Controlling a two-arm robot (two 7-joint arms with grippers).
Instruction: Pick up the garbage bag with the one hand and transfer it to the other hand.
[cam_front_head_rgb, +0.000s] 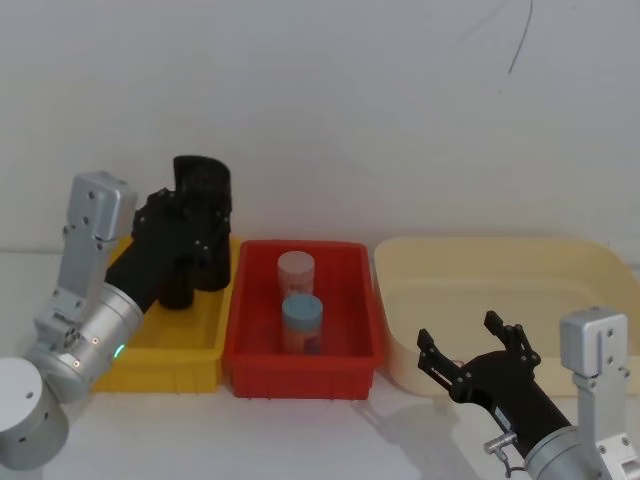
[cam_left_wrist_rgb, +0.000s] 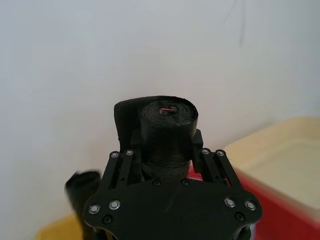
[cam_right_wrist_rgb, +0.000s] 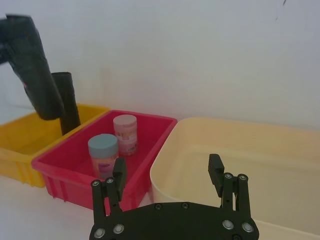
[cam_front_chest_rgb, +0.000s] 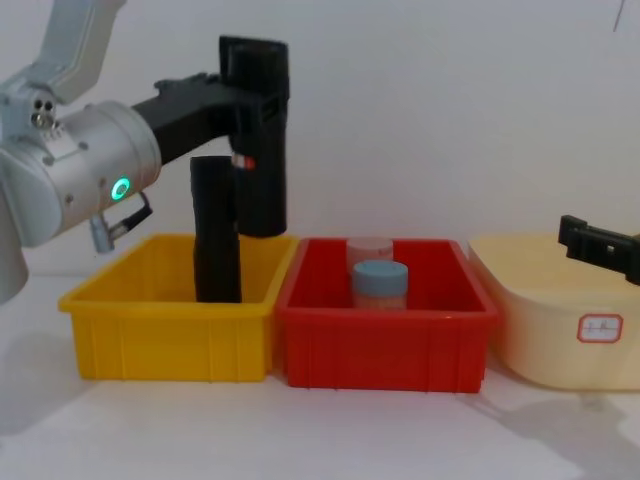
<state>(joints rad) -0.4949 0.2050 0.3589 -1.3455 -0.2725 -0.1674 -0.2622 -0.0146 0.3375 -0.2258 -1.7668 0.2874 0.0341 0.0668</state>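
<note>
The left gripper (cam_front_chest_rgb: 246, 112) is pinching the garbage bag (cam_front_chest_rgb: 262, 185) in its fingers above the yellow bin (cam_front_chest_rgb: 170, 340), at nine o'clock from the red bin (cam_front_chest_rgb: 385, 345), while the right gripper (cam_right_wrist_rgb: 168, 167) is hovering spread-fingered at four o'clock.

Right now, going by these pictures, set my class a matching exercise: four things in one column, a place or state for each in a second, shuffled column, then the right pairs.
Things
1. garbage bag
2. second black roll
3. blue-lidded jar
4. right gripper

Places or states
A. standing in the red bin
B. open, by the cream tub
C. held aloft by the left gripper
D. standing in the yellow bin

Pairs: 1-C, 2-D, 3-A, 4-B
</note>
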